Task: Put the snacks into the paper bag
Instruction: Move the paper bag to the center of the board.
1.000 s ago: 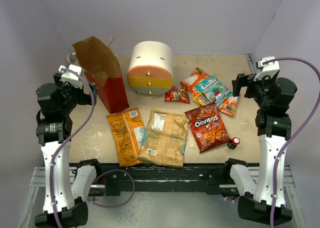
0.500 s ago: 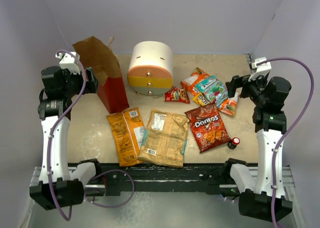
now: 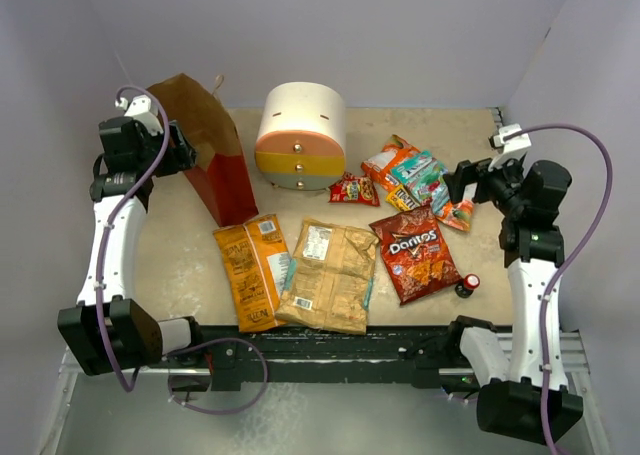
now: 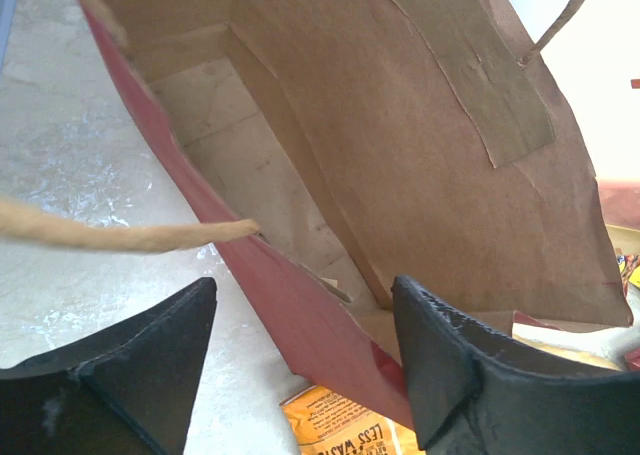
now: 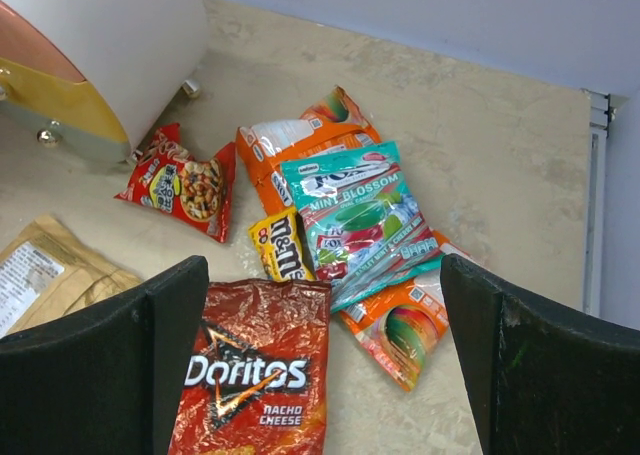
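Observation:
The paper bag (image 3: 205, 140), brown with a red lower half, leans at the back left; its open mouth fills the left wrist view (image 4: 330, 165). My left gripper (image 3: 180, 151) is open, its jaws either side of the bag's near red wall (image 4: 300, 320), holding nothing. The snacks lie flat: an orange-yellow chip bag (image 3: 250, 270), a tan chip bag (image 3: 328, 273), a red Doritos bag (image 3: 415, 253) and several small packets (image 3: 415, 180). My right gripper (image 3: 453, 183) is open and empty above the Doritos bag (image 5: 255, 375) and a teal mint packet (image 5: 360, 215).
The round cream-orange-yellow drawer unit (image 3: 300, 135) stands beside the bag at the back. A small dark bottle with a red cap (image 3: 466, 285) stands right of the Doritos. A twisted paper handle (image 4: 120, 237) hangs across the left wrist view. Walls close in left, right and behind.
My left arm has swung down and back until its gripper reached the bag's mouth. My right gripper has moved left and forward over the small packets. The snacks have not moved.

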`<act>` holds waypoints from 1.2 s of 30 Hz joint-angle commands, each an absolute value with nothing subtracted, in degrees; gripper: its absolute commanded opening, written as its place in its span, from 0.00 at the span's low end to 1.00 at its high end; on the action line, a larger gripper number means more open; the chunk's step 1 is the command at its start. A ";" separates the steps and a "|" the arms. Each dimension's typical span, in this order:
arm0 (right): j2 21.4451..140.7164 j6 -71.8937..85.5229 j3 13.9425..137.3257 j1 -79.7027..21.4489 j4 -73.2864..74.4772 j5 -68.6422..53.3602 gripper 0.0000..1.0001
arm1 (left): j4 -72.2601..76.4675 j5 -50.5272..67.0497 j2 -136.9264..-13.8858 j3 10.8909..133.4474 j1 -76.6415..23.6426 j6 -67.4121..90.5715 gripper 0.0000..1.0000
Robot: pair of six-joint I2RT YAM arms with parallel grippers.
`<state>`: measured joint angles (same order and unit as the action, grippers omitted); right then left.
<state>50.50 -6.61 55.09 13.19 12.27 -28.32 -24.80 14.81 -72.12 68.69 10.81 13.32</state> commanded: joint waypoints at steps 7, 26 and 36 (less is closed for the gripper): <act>49.63 -7.86 53.85 13.31 9.40 -31.10 1.00 | -24.23 19.15 -74.54 73.98 11.07 7.53 0.40; 51.15 -8.78 53.18 13.36 9.77 -32.38 1.00 | -29.92 38.55 -82.78 81.90 11.03 8.88 0.00; 51.59 -9.02 53.09 13.32 9.75 -32.67 1.00 | -26.95 44.90 -82.42 82.65 11.07 8.31 0.00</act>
